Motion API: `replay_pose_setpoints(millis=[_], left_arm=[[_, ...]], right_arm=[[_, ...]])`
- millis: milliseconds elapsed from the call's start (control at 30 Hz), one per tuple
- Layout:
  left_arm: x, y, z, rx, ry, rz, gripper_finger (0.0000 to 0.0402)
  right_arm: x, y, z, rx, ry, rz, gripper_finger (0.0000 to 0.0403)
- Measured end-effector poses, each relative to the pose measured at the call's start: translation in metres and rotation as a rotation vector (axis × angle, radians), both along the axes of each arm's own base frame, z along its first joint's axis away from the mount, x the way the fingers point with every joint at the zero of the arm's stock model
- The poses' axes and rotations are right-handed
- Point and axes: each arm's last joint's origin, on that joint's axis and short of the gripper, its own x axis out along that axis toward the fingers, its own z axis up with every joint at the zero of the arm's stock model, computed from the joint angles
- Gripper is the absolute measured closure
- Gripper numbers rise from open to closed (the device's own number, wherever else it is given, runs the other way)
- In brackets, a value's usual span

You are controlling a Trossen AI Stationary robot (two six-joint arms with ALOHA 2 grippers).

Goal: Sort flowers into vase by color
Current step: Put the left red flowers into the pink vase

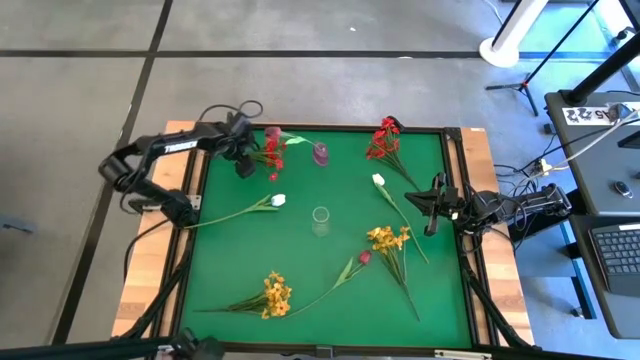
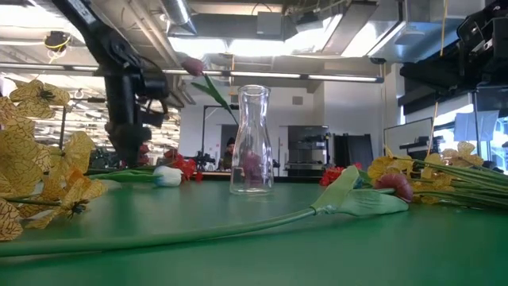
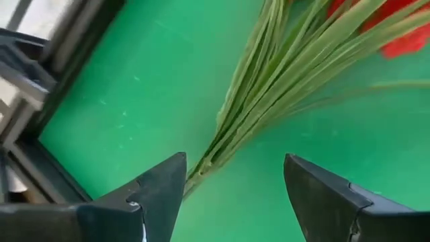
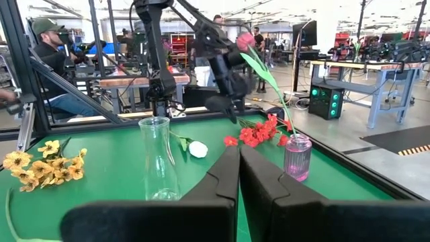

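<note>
Green felt covers the table [image 1: 300, 255], and the flowers lie scattered over it around two glass vases. The clear vase [image 1: 320, 221] stands empty near the middle. The pink-tinted vase [image 1: 320, 154] stands near the far edge and already carries one magenta tulip [image 4: 244, 40], its stalk leaning out toward the left arm.

The left tool [image 1: 243, 160] hovers over the far left part of the table, directly above the stalk ends of a red blossom spray [image 1: 273, 153] that lies on the felt just beside the pink-tinted vase. In the left wrist view its two dark fingers [image 3: 158, 191] stand wide apart with the bundled green stalks between them, and they are not touching the stalks; the tool holds nothing.

The right tool [image 1: 432, 215] waits at the right edge of the table, its fingers pressed together and empty.

A second red spray [image 1: 384, 140] lies near the far right corner. A white tulip [image 1: 277, 200] lies on the left side with its stalk running toward the left edge, and another white tulip [image 1: 379, 181] lies right of the clear vase. One yellow-orange spray [image 1: 388, 239] lies toward the right, with a second magenta tulip [image 1: 364, 257] just beside it. Another yellow-orange spray [image 1: 275, 295] lies near the front edge.

A person [image 4: 47, 50] sits beyond the table in the room behind.
</note>
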Motion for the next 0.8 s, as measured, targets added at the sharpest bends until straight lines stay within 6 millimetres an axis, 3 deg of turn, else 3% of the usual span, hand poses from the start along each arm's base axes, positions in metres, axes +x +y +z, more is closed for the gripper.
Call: replay_pose_setpoints(millis=[233, 533, 800], left_arm=[[0.006, 0.012, -0.01, 0.023, 0.142, -0.021, 0.018], [0.017, 0.019, -0.02, 0.0, 0.171, 0.003, 0.0206], [0.024, 0.017, -0.026, -0.055, 0.18, 0.023, 0.0277]], right_arm=[[0.0, 0.0, 0.0, 0.0, 0.0, 0.0, 0.0388], [0.0, 0.0, 0.0, 0.0, 0.0, 0.0, 0.0388], [0.0, 0.0, 0.0, 0.0, 0.0, -0.001, 0.0388]])
